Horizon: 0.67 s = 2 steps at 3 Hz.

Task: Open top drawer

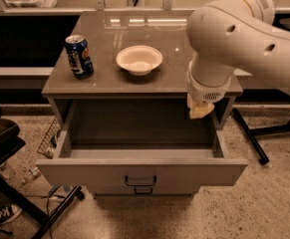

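The top drawer (pixel 139 172) of the grey-beige cabinet stands pulled far out, its plain grey interior bare. Its small dark bail handle (pixel 140 181) sits at the centre of the flat front. A second dark handle (pixel 143 191) shows just below, on a lower drawer. My white arm reaches in from the upper right. The gripper (pixel 200 109) hangs over the drawer's right rear corner, just under the cabinet top's front edge, clear of the handle and holding nothing.
On the cabinet top (pixel 179 68) stand a blue soda can (pixel 78 57) at the left and a white bowl (pixel 139 59) in the middle. A dark chair or stand (pixel 5 148) is at the left, with floor clutter (pixel 45 143) beside it. A black leg (pixel 249 133) slants at the right.
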Available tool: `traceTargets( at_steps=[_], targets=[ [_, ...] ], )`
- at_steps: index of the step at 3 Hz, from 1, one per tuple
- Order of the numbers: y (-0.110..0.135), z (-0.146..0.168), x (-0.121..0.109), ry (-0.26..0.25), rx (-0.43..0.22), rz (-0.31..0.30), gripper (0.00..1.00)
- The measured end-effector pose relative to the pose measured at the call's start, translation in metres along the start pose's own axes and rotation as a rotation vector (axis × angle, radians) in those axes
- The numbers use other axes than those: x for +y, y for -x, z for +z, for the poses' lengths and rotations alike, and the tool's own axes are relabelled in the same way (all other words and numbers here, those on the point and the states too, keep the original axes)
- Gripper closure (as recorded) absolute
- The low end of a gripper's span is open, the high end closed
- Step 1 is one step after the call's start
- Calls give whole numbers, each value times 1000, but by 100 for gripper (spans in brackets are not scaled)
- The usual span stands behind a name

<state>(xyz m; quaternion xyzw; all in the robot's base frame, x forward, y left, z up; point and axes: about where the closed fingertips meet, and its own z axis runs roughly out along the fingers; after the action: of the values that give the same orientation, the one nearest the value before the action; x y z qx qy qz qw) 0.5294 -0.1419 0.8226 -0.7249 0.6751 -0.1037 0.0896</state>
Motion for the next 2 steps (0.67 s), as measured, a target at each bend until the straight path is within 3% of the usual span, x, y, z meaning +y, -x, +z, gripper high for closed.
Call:
traceTargets(
  at_steps=[1, 2],
  targets=[
    [-16, 31, -1, 32, -56, -30, 95],
    [-25, 73, 11, 5, -177, 18, 100]
  ],
)
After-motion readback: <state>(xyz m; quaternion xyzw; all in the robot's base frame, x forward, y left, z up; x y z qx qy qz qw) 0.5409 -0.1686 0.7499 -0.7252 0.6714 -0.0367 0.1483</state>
